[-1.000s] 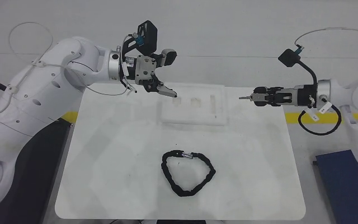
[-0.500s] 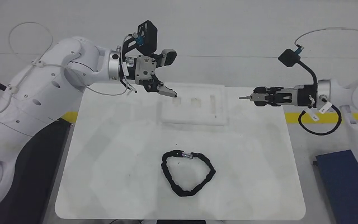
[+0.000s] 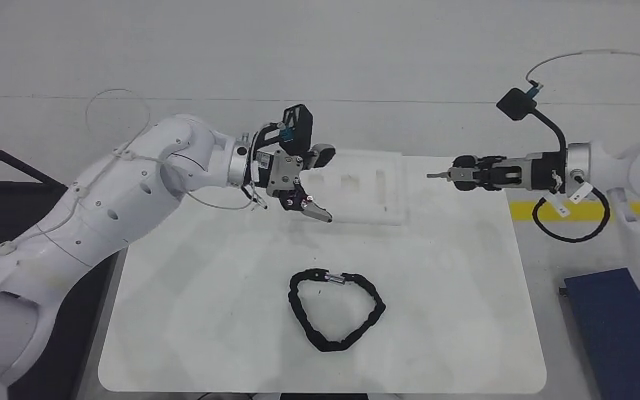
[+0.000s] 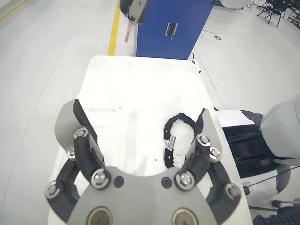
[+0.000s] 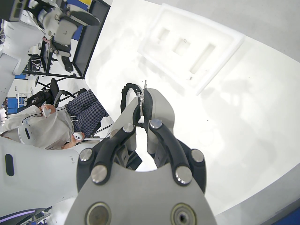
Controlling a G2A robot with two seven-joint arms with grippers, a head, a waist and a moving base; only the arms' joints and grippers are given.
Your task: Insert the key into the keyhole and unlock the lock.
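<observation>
A black chain lock (image 3: 336, 309) lies in a loop on the white surface (image 3: 200, 320), a bit toward 6 o'clock from the middle. Its shiny metal lock part (image 3: 332, 277) sits at the 12 o'clock side of the loop. Nothing touches the chain lock.

The right pincer (image 3: 458, 172) is up in the air over the 3 o'clock edge of the surface, at about 2 o'clock from the chain lock. It is squeezed tight on a small metal key (image 3: 436, 175). The key tip pokes out toward 9 o'clock.

The left pincer (image 3: 322, 184) is spread wide and holds nothing. It hangs over the 9 o'clock end of a white foam tray (image 3: 395, 212), at about 12 o'clock from the chain lock.

The foam tray lies at the 12 o'clock side of the surface. It has three little cut-out holes in it.
</observation>
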